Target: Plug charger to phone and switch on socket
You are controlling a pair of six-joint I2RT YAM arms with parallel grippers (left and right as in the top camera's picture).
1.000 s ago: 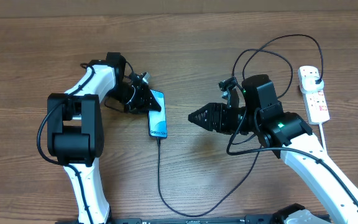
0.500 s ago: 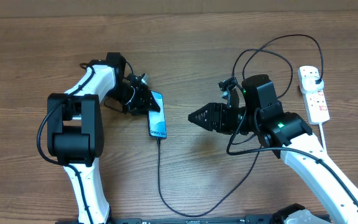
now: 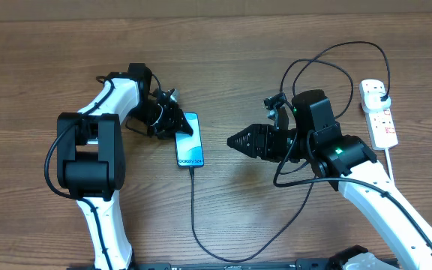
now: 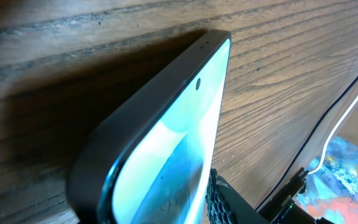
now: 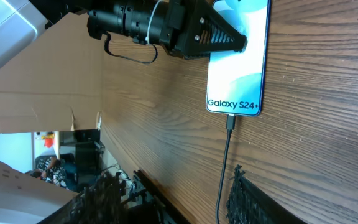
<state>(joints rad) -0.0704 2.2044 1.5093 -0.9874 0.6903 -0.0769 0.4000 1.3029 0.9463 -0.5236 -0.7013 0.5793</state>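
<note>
The phone [image 3: 190, 142] lies left of centre, screen up, reading "Galaxy S24+" in the right wrist view [image 5: 241, 68]. My left gripper [image 3: 172, 122] is at its upper left edge and has let go of it; in the left wrist view the phone [image 4: 185, 137] fills the space beside one finger [image 4: 219, 196]. The charger's connector [image 3: 192, 169] sits in the phone's bottom port [image 5: 230, 122]. Its black cable [image 3: 193, 214] loops down, then right and up to the plug [image 3: 381, 92] in the white socket [image 3: 381, 120]. My right gripper [image 3: 235, 141] is open and empty, right of the phone.
The black cable [image 3: 328, 67] makes wide loops over and behind my right arm. The socket's thick white cord [image 3: 391, 161] runs down the right side. In the right wrist view the cable [image 5: 224, 174] passes between my open fingers [image 5: 176, 193].
The phone has tipped from tilted on its right edge to nearly flat, its left edge moving left. My left gripper shifted slightly with it. My right arm has not moved.
</note>
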